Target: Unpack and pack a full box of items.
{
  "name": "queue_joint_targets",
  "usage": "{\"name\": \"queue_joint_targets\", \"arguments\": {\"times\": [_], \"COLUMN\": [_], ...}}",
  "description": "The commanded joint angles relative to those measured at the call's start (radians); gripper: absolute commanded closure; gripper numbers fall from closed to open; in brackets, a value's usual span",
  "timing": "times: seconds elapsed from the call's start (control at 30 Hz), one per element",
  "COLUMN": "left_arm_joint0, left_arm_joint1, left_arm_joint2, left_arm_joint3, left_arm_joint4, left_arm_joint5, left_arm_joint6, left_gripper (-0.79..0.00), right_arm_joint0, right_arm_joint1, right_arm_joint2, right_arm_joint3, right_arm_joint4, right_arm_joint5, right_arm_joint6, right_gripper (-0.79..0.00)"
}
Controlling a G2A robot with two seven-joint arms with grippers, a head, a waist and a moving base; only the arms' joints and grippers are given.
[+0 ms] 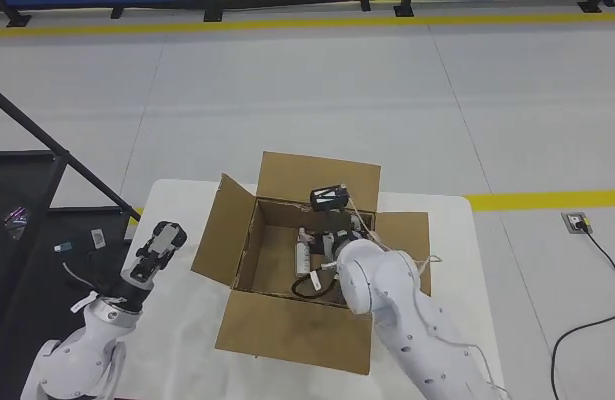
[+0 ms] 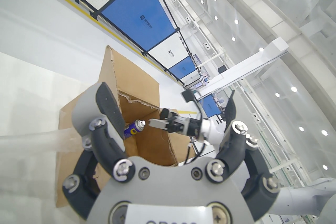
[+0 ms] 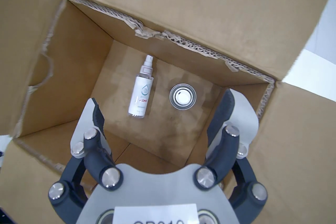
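An open cardboard box (image 1: 287, 330) stands mid-table with all flaps folded out. On its floor lies a white spray bottle (image 3: 141, 89), also visible as a white spray bottle (image 1: 302, 252) from above. Beside it a blue spray can (image 3: 182, 97) stands upright, and from the side the can's (image 2: 134, 128) white cap peeks over the box rim. My right gripper (image 3: 161, 99) hangs open above the can, inside the box mouth (image 1: 334, 243), touching nothing. My left gripper (image 2: 168, 92) is open and empty over the table left of the box (image 1: 165, 240), apart from it.
The white table (image 1: 187, 320) has bare room left of the box. A black side stand (image 1: 27, 230) with small items lies beyond the table's left edge. The box walls (image 3: 78, 57) are torn along the top edges. A floor cable (image 1: 587, 330) runs at the right.
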Motion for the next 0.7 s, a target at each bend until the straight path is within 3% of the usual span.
{"name": "queue_joint_targets", "arguments": {"times": [0.0, 0.13, 0.3, 0.5, 0.67], "left_arm_joint0": [-0.004, -0.016, -0.042, -0.069, -0.102], "left_arm_joint1": [0.000, 0.000, 0.000, 0.000, -0.004], "left_arm_joint2": [0.018, 0.053, 0.103, 0.178, 0.248], "left_arm_joint3": [0.000, -0.003, -0.002, -0.012, 0.006], "left_arm_joint4": [0.020, 0.048, 0.082, 0.132, 0.170], "left_arm_joint5": [0.014, 0.019, 0.045, 0.054, 0.073], "left_arm_joint6": [-0.019, -0.049, -0.106, -0.182, -0.211], "left_gripper": [-0.785, -0.785, -0.785, -0.785, -0.785], "right_arm_joint0": [-0.094, -0.267, -0.428, -0.507, -0.414], "right_arm_joint1": [0.016, 0.042, 0.061, 0.082, 0.103], "right_arm_joint2": [0.078, 0.253, 0.507, 0.762, 0.793], "right_arm_joint3": [-0.172, -0.409, -0.529, -0.439, -0.232], "right_arm_joint4": [0.021, 0.126, 0.356, 0.586, 0.629], "right_arm_joint5": [-0.039, -0.119, -0.222, -0.272, -0.295], "right_arm_joint6": [0.020, 0.040, 0.002, 0.042, 0.162], "right_gripper": [-0.785, -0.785, -0.785, -0.785, -0.785]}}
